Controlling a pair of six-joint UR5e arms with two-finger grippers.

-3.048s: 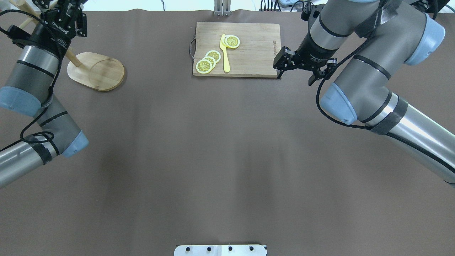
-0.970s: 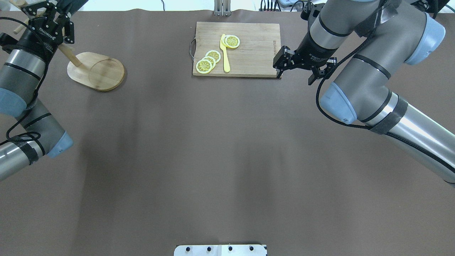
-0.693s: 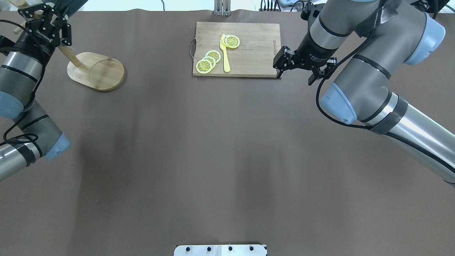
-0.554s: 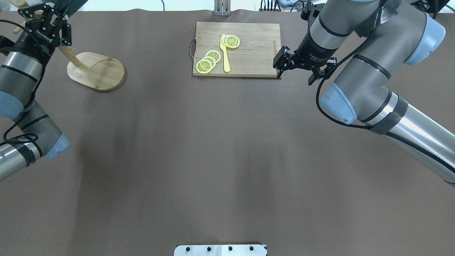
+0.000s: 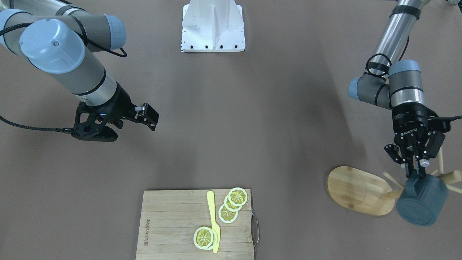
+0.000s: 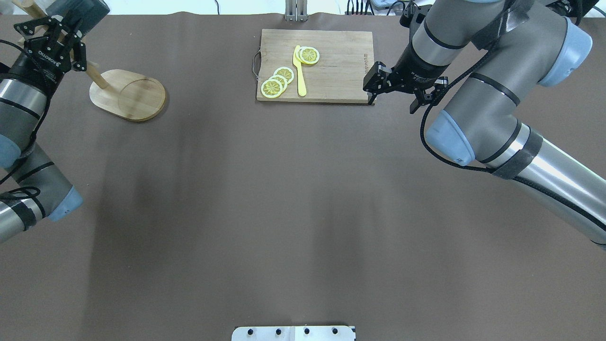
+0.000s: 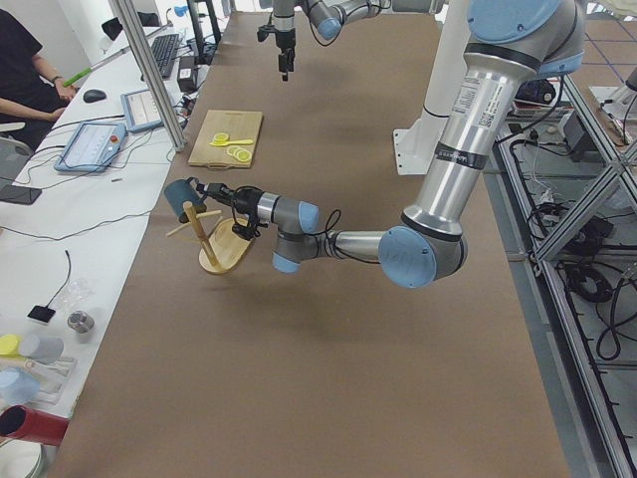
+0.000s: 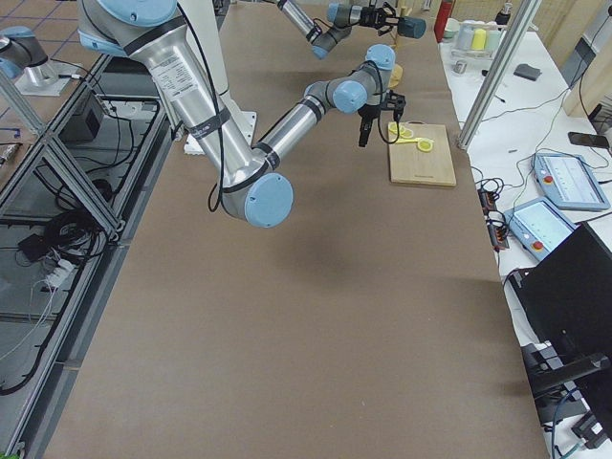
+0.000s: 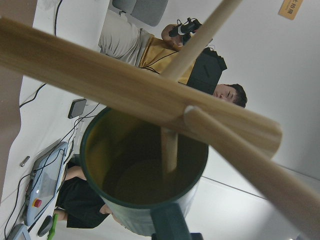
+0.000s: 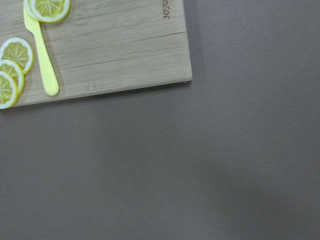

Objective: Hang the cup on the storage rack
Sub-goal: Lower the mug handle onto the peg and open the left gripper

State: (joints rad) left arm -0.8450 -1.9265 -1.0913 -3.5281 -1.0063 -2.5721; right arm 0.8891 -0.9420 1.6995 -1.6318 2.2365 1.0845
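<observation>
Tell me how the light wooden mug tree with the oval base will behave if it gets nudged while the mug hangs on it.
The light wooden mug tree probably stays stiff, being solid wood. It may tip: the dark blue-grey mug hangs out beyond the oval base, near the left hand. It could also slide, since the base simply rests on the smooth brown table cover.

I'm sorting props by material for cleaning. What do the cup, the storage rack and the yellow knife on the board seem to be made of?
The cup: probably glazed ceramic, matte blue-grey outside with a yellowish inside; could be plastic. The storage rack: light bamboo or wood, visible grain, smooth unpainted finish. The yellow knife: likely plastic, uniformly pale yellow with no metallic shine.
</observation>
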